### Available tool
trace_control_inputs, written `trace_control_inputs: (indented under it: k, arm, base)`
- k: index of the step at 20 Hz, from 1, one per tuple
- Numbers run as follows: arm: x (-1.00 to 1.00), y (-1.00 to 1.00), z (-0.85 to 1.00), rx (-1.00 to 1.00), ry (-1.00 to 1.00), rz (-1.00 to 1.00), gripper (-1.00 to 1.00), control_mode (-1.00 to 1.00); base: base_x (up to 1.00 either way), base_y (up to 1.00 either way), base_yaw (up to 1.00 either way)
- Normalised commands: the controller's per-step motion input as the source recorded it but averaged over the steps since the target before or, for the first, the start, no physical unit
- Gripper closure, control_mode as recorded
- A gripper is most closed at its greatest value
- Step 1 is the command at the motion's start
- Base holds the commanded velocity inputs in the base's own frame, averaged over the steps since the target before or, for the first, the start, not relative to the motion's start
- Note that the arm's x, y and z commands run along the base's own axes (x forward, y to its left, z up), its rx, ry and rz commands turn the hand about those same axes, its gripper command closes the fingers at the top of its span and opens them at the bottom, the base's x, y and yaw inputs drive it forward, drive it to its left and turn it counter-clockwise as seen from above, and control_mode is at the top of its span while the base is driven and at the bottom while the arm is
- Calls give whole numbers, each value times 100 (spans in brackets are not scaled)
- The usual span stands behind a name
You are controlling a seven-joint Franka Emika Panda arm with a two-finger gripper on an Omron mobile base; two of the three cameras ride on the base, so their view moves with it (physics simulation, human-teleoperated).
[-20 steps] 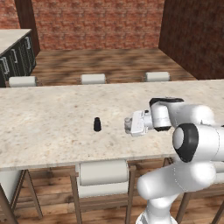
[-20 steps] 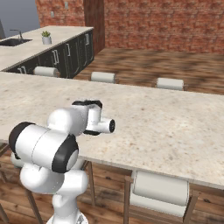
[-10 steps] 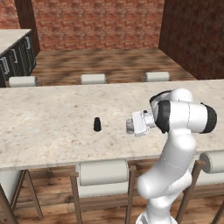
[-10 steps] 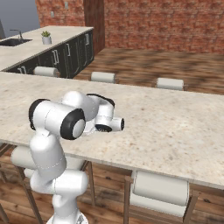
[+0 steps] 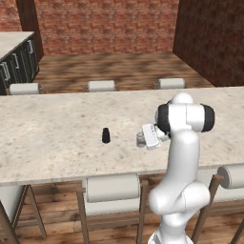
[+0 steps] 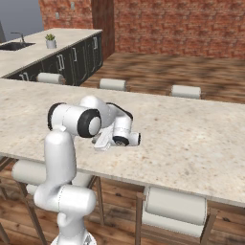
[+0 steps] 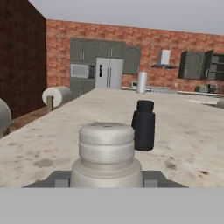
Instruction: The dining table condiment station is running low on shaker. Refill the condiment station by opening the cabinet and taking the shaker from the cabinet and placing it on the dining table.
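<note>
My gripper [image 5: 142,138] is shut on the shaker [image 7: 106,150], a pale grey-white cylinder with a rounded cap that sits between the fingers low in the hand view. It is held low over the beige speckled dining table [image 5: 52,143]; I cannot tell whether its base touches the top. A small black shaker [image 5: 106,135] stands upright on the table just left of the gripper, and in the hand view this black shaker [image 7: 144,125] is just beyond the held one. In the right base view the hand [image 6: 117,137] hides the shaker. Far off, the cabinet [image 7: 213,65] has a door standing open.
White-cushioned stools [image 5: 102,86] line the far side of the table, and more stools [image 5: 113,187] stand on the near side by my base. A dark counter with a sink and a plant [image 6: 50,41] lies to the far left. Brick walls close the room.
The arm has straightened upright, its elbow swinging up over the base. The hand with the shaker has barely shifted beside the black shaker. The grip is unchanged.
</note>
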Motion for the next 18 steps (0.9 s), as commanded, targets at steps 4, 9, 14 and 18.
trace_control_inputs:
  k: [4, 9, 14, 18]
  arm:
    - [53, 2, -40, 2, 3, 0, 100, -100]
    - [38, 0, -47, 0, 3, 0, 100, -100]
    - [-2, 0, -41, 0, -4, 0, -100, -100]
    - [-31, 0, 11, 0, -6, 0, -100, -100]
  base:
    - [0, 0, 0]
    - [0, 0, 0]
    - [0, 0, 0]
    - [0, 0, 0]
